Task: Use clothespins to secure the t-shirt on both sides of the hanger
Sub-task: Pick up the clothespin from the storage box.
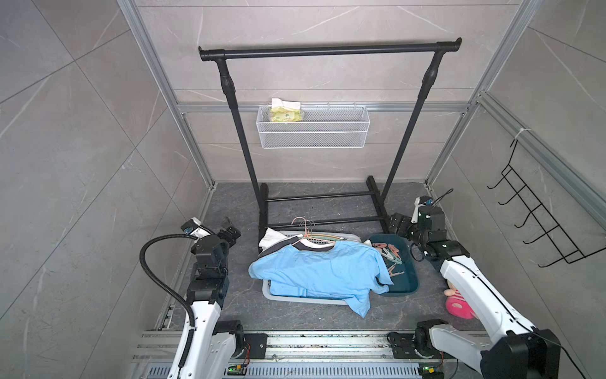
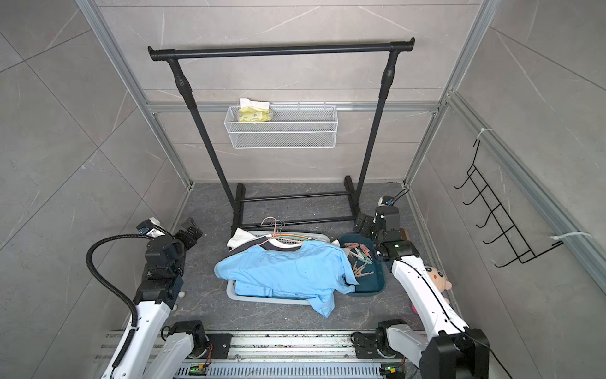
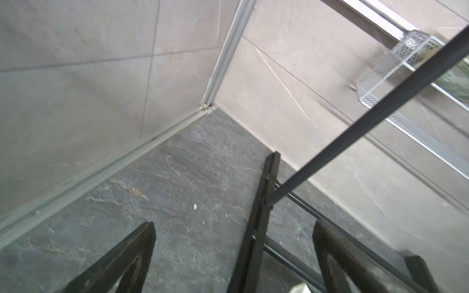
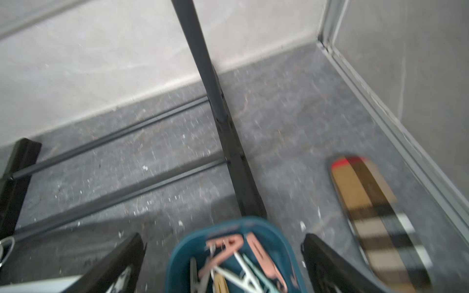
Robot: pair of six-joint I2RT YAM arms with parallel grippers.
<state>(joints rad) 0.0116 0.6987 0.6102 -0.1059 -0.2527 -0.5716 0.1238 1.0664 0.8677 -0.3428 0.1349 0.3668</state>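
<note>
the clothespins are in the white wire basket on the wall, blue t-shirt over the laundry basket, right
No: the clothespins lie in the teal tray on the floor, as a top view shows. The blue t-shirt does lie over the laundry basket.

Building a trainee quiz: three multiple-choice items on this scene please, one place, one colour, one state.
1. Where are the clothespins? A in the teal tray B in the wire basket C on the rack
2. What colour is the t-shirt? A red B light blue C black
3. How is the right gripper? A shut on a hanger B open, empty C shut on a clothespin
Key: 1 A, they lie piled in it; 2 B, the cloth is pale blue; 3 B, its jaws stand apart, gripping nothing.
</note>
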